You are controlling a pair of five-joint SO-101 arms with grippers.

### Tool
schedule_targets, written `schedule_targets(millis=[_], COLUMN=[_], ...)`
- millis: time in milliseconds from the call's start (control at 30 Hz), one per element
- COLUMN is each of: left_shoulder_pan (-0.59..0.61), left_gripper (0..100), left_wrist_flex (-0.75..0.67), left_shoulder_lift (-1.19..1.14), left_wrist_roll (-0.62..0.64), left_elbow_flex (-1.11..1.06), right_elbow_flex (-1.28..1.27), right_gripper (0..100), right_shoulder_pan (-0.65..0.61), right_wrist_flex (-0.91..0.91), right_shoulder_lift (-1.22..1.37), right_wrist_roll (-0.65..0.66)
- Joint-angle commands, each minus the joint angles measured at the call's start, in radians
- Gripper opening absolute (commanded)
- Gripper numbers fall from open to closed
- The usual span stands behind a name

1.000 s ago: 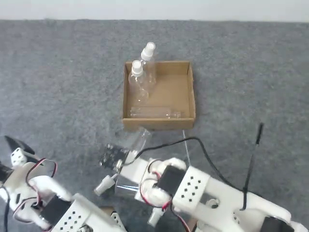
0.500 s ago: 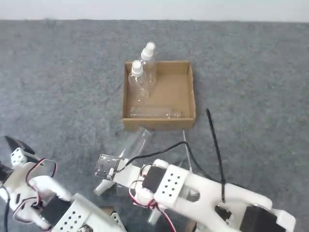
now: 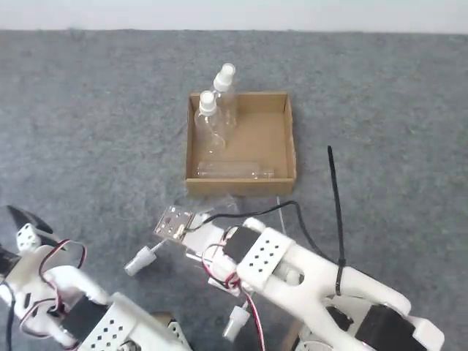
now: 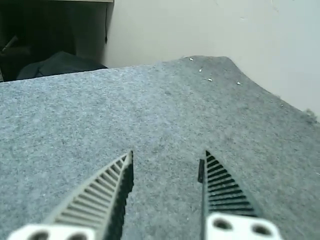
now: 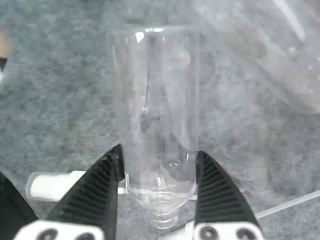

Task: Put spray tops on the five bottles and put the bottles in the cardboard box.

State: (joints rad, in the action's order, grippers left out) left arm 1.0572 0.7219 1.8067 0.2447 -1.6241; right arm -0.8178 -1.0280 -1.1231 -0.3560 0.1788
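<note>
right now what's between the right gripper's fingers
An uncapped clear bottle, its open neck toward the camera, as the right wrist view shows.

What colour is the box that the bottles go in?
Plain brown; the cardboard box shows best in the high view.

Box free at right

In the box (image 3: 290, 139) two upright bottles (image 3: 209, 124) fill the far left corner and a lying bottle (image 3: 228, 170) lines the near wall. The right arm (image 3: 292, 274), gripping a capless bottle (image 5: 157, 110), bars its near side; carpet (image 3: 88, 110) left and right lies open
</note>
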Motion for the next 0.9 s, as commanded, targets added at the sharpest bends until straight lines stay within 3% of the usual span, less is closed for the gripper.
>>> schedule_targets(millis=[0,400,867], left_shoulder_pan=[-0.037,-0.097,-0.224], left_gripper=[20,20,20], left_wrist_flex=[-0.012,-0.006,-0.006], left_shoulder_lift=[0.015,0.015,0.015], left_wrist_roll=[0.009,0.009,0.006], left_elbow_flex=[0.008,0.004,-0.008], right_elbow_flex=[0.074,0.238,0.445], right_gripper=[4.1,4.1,4.3], right_shoulder_pan=[0.044,0.131,0.367], right_wrist_flex=[0.005,-0.223,-0.463], right_shoulder_lift=[-0.010,-0.010,-0.012], right_wrist_roll=[0.014,0.003,-0.229])
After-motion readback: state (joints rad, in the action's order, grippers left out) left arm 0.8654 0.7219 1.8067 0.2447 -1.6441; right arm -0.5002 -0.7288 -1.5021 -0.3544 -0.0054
